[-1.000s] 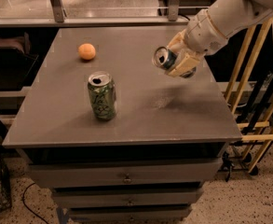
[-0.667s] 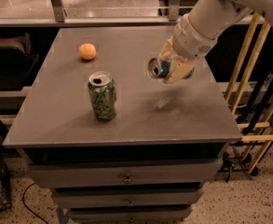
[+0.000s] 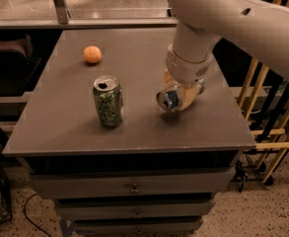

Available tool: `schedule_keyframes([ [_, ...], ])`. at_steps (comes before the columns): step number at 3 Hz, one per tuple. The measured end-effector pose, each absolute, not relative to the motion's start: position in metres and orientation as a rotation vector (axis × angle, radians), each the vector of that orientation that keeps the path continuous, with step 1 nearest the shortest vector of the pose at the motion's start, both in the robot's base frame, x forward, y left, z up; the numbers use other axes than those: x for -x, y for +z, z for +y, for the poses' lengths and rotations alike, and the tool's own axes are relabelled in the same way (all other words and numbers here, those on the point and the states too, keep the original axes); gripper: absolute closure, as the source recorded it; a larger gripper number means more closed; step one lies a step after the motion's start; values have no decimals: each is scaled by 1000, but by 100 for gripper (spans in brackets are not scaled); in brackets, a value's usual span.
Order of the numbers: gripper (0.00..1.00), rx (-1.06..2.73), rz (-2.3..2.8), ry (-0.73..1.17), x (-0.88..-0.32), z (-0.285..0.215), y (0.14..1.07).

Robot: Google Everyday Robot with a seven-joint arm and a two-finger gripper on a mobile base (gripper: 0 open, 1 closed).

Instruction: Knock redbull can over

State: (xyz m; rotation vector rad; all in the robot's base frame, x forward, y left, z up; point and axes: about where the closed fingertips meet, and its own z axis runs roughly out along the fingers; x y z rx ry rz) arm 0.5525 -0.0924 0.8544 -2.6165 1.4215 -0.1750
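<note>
The redbull can (image 3: 167, 99) is tipped on its side, its silver top facing the front left, low over the grey table (image 3: 55, 127) right of centre. My gripper (image 3: 179, 95) is shut on the redbull can, its pale fingers (image 3: 189, 96) wrapped around the can's body, and the arm comes down from the upper right. Whether the can touches the tabletop is hard to tell. Most of the can's blue-and-silver body is hidden behind the fingers.
A wider green patterned can (image 3: 108, 101) stands upright left of my gripper. An orange (image 3: 92, 55) lies at the back left of the table. Wooden slats (image 3: 270, 112) stand to the right of the table, and drawers (image 3: 134, 186) sit below its front edge.
My gripper has carried the redbull can down and to the left, from above the table's right side to low over the tabletop, closer to the green can.
</note>
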Motion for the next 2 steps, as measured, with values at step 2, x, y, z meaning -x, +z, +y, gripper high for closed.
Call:
schedule_keyframes([
  [2,58,2624,1426,-186,-553,-95,851],
])
